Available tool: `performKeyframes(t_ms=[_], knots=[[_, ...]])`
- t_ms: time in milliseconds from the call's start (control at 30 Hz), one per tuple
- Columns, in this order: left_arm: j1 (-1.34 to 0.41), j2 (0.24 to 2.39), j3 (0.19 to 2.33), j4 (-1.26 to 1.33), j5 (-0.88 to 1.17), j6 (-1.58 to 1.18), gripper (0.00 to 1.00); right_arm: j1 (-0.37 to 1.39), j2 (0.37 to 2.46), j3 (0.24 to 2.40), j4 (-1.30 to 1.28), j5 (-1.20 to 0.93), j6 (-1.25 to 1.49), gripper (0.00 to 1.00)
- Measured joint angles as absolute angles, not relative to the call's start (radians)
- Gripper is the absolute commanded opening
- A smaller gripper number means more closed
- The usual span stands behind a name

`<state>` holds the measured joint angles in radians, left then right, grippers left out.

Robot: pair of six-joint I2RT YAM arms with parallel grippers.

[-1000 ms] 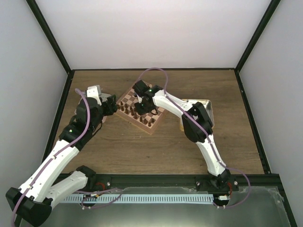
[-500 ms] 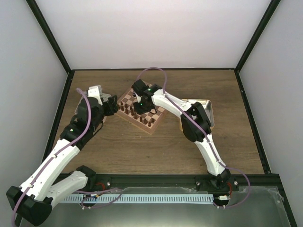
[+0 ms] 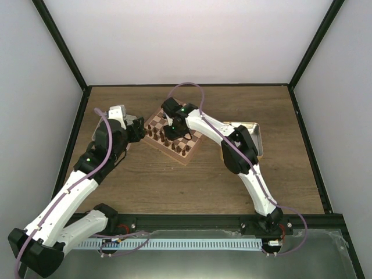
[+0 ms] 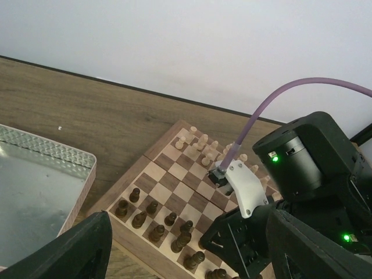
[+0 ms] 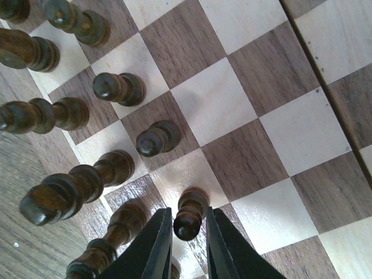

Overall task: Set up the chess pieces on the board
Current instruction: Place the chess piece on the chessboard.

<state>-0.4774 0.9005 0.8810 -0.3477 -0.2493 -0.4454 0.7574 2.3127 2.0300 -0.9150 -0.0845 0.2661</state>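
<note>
Right gripper (image 5: 187,212) brackets a dark pawn (image 5: 190,203) to seat it upright on the board (image 5: 244,116), jaws too near to tell grip from gap; left gripper (image 4: 186,250) waits aside, jaws wide apart.

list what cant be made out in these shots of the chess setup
- top view: the right arm hides the middle of the board; the chess pieces are too small to name
- right wrist view: whether the right tool presses the dark pawn or stands just clear
- left wrist view: the right arm covers the board's lower right part; the tin is cut off by the left edge
</note>
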Motion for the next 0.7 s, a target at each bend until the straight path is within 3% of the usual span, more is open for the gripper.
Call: performKeyframes(t_ms=[367,700], knots=[[-0.477,0.901,0.881,-0.348,-0.249,-0.445,0.74,0.757,2.294,2.029,-0.885,-0.068,0.3,0.3],[-0.477,0.901,0.881,-0.348,-0.243,-0.445,0.75,0.748,2.055,1.856,-0.756,-0.031,0.358,0.4]])
